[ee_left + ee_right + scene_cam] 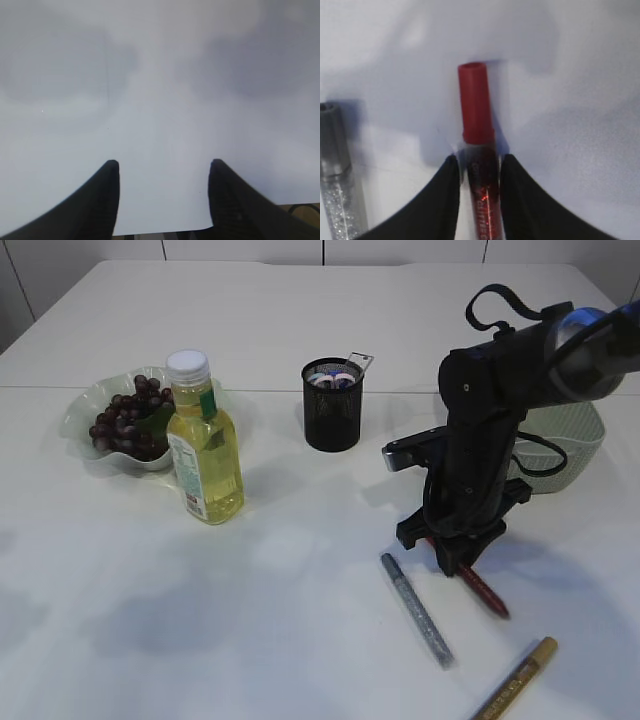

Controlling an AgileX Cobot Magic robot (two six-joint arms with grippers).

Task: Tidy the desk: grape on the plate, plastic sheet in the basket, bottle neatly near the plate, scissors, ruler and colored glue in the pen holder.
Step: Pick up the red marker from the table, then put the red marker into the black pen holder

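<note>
My right gripper [455,555] is down at the table, its fingers [479,162] part open around the red glue pen [476,105], which lies flat with its red cap pointing away. The pen's end shows in the exterior view [487,592]. A silver glue pen [417,610] lies just left of it and also shows in the right wrist view [335,165]. A gold glue pen [518,677] lies near the front edge. The black mesh pen holder [331,425] holds scissor handles. Grapes [125,420] lie on the plate [78,410]. The yellow bottle [205,455] stands beside it. My left gripper [164,165] is open over bare table.
A pale green basket [575,435] stands behind the right arm at the right. The left arm is out of the exterior view. The table's edge shows at the bottom of the left wrist view.
</note>
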